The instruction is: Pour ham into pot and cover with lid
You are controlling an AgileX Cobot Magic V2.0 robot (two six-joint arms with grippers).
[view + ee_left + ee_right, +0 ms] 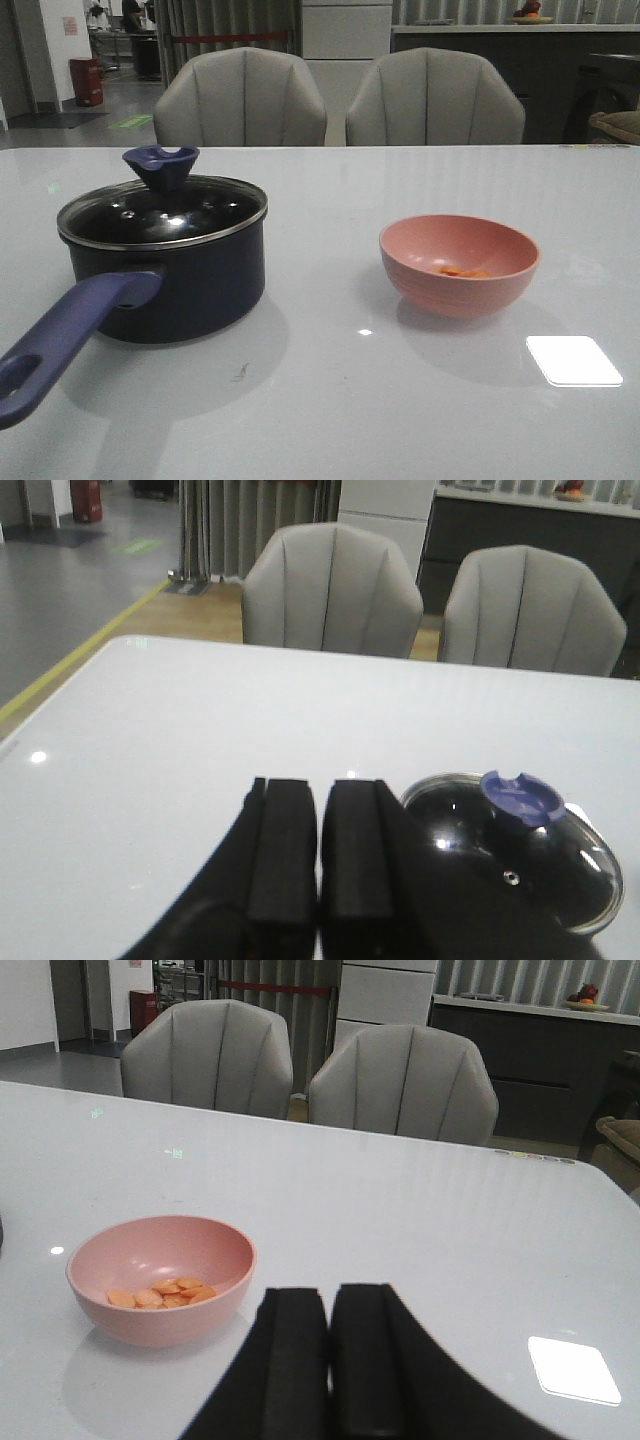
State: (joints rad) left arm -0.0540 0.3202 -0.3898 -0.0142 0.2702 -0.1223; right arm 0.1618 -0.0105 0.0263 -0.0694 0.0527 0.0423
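Observation:
A dark navy pot (pixel 190 285) stands at the left of the table, its long purplish-blue handle (pixel 60 335) pointing toward the front edge. The glass lid (pixel 165 210) with a blue knob (pixel 161 165) rests on the pot; in the left wrist view the lid (pixel 520 855) lies just beside my left gripper (pixel 319 805), which is shut and empty. The ham (pixel 462 271) is a small heap of orange slices inside a pink bowl (pixel 459 264) at the right. My right gripper (pixel 330 1305) is shut and empty, close to the bowl (pixel 160 1278) holding ham (pixel 162 1293). Neither gripper shows in the front view.
Two grey chairs (pixel 240 100) (pixel 435 98) stand behind the table's far edge. A bright window reflection (pixel 573 360) lies on the glossy white tabletop (pixel 330 400) at the front right. Bare table stretches between pot and bowl.

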